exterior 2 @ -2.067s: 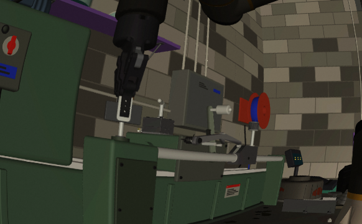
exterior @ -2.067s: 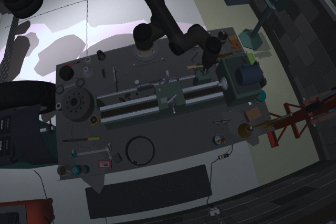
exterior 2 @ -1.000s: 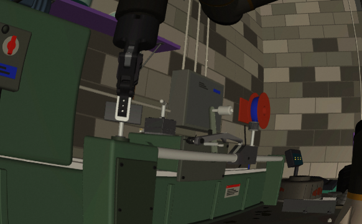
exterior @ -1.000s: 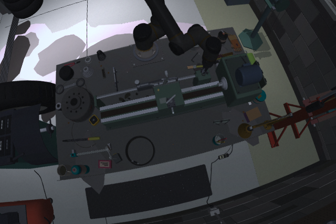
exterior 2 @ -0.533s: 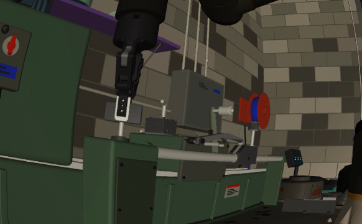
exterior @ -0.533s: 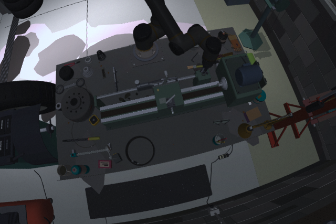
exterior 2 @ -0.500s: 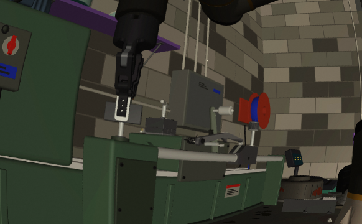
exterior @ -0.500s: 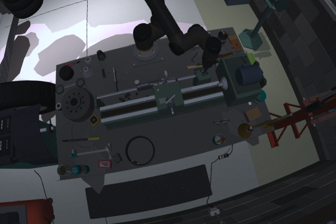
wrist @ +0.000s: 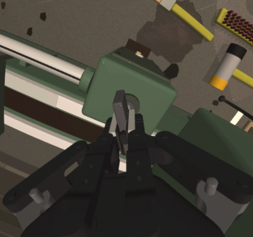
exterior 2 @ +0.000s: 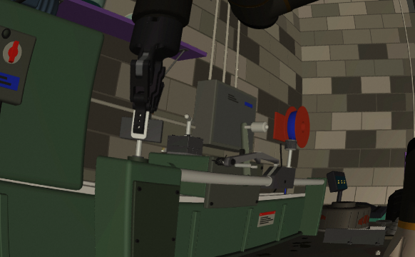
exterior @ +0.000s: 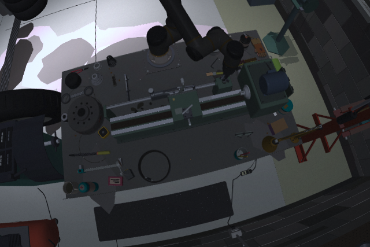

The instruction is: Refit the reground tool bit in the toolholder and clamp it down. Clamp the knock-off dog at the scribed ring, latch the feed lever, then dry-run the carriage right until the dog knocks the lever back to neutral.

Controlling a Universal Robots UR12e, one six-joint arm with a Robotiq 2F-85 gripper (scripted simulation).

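At the headstock end of the green bench lathe (exterior: 182, 109), a small green gearbox (wrist: 129, 88) carries the feed lever (exterior 2: 141, 130), a flat grey paddle on a short steel stem. I grip that feed lever's paddle (wrist: 120, 110) from above in my gripper (wrist: 122, 130), which is closed on it. The carriage (exterior: 183, 105) with its toolholder (exterior 2: 185, 144) sits mid-bed. The knock-off dog (exterior 2: 282, 178) is a dark block with a knurled screw on the round feed rod (exterior 2: 229, 177), beyond the carriage.
The green headstock (exterior: 263, 87) with its motor stands close beside my gripper. Behind the gearbox on the bench lie a yellow-handled brush (wrist: 177, 9), a wire brush (wrist: 235, 25) and a small mallet (wrist: 227, 67). A brake disc (exterior: 83, 114) sits at the tailstock end.
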